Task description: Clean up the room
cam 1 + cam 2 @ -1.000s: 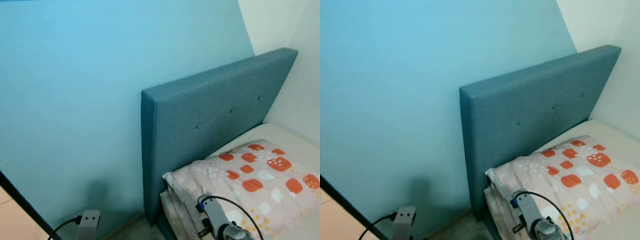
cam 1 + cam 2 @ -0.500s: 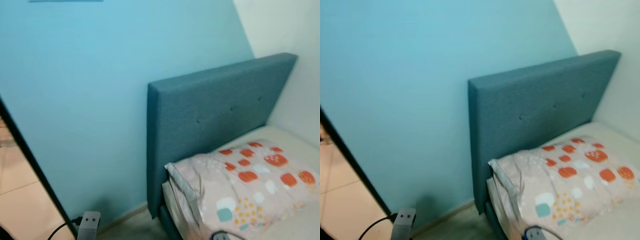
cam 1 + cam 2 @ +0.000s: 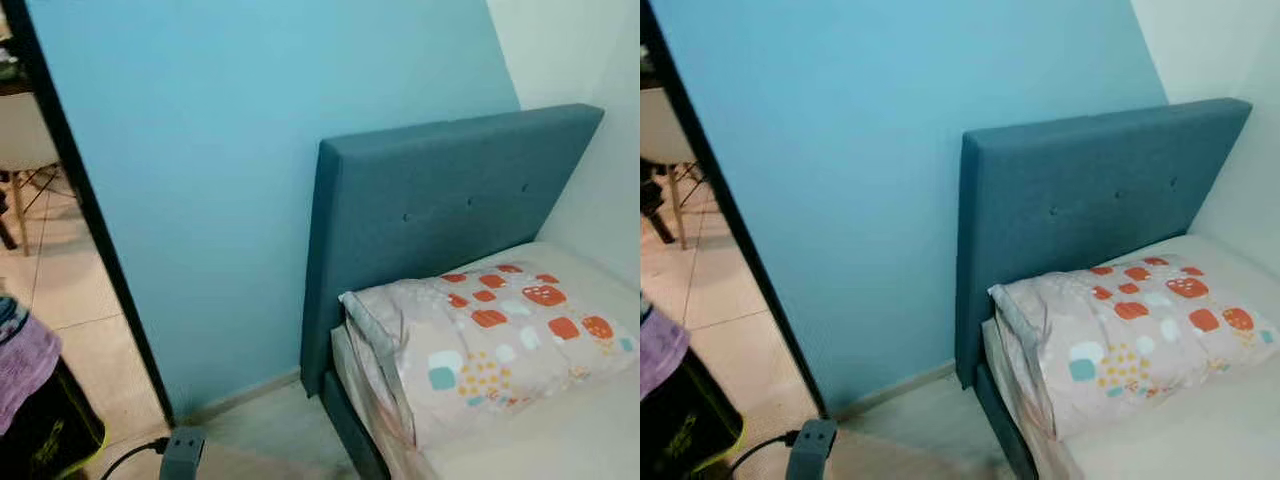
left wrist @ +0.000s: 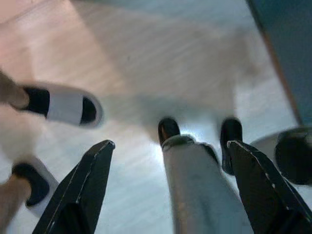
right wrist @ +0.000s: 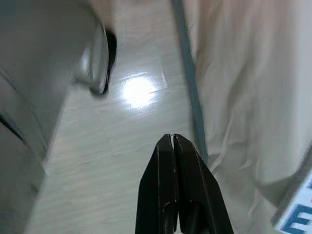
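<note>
The head camera faces a light blue wall [image 3: 230, 150] with a teal upholstered headboard [image 3: 450, 210] standing against it. A pillow [image 3: 490, 345] in a pale case printed with orange, white and teal patches lies at the head of the bed, its near edge overhanging the mattress [image 3: 560, 440]. A black door frame [image 3: 95, 230] bounds the wall on the left; beyond it lie beige floor tiles [image 3: 60, 300] and the wooden legs of a white chair [image 3: 25, 150]. A person in a purple shirt and black-and-yellow shorts stands at the lower left.

The left gripper [image 4: 170, 168] hangs above the pale floor [image 4: 146, 73] with its fingers spread wide and nothing between them (the robot's own silver leg and black feet appear below it). A person's feet in white slippers [image 4: 63, 105] stand on the floor nearby.

The right gripper [image 5: 173, 144] hangs beside the bed with its fingers pressed together, holding nothing; cream bed linen [image 5: 243, 97] hangs just beside it.
</note>
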{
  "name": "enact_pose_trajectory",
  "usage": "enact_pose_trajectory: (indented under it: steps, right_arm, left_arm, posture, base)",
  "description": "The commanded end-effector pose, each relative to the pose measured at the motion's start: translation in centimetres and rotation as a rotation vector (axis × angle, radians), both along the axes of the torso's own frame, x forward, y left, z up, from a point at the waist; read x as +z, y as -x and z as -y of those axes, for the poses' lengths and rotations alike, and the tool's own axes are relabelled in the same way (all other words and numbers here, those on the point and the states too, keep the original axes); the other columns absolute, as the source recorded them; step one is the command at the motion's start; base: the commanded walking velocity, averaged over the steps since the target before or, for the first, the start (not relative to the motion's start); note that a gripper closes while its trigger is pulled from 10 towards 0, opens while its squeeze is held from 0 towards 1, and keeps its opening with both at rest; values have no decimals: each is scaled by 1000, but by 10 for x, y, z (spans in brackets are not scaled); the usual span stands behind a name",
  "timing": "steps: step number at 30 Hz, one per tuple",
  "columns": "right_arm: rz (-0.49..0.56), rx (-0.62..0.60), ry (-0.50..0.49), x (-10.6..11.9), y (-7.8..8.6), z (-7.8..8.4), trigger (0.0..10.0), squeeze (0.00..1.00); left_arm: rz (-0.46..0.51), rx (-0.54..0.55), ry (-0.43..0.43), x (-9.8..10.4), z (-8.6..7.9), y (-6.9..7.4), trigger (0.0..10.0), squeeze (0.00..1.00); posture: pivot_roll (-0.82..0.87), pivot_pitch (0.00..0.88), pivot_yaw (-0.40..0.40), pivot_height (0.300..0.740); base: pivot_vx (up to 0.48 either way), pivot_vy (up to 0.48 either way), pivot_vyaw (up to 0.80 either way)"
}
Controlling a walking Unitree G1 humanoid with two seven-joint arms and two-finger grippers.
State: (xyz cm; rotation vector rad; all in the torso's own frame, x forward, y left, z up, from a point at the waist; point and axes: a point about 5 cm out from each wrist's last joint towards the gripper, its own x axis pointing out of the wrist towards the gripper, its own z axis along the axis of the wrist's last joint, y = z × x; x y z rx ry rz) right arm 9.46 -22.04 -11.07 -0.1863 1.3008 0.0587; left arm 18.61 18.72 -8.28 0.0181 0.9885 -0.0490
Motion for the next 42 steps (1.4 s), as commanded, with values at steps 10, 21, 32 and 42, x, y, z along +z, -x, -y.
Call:
enact_pose_trajectory:
  steps: [10,21,32,42]
  right_arm:
    - [13,-9,-3,-1,-7,-11,10000,0]
    - [10,-7,-3,-1,-8,-15,10000,0]
    - [4,5,-5,-2,-8,-22,10000,0]
    - [6,3,21,-2,-8,-18,10000,0]
  left_arm:
    - [-17,-18,0,-2,0,5,10000,0]
    - [-22,-23,3,-4,1,7,10000,0]
    - [-26,-24,2,-4,1,8,10000,0]
    - [-28,-24,2,-5,1,9,10000,0]
  posture:
    - [-25,0,-33,740]
    - [-27,0,-28,740]
    - [-29,0,-26,740]
    - [-28,0,-30,740]
  base:
    - [-353,0,794]
    - [-332,0,794]
    - [-327,0,794]
    - [-329,0,714]
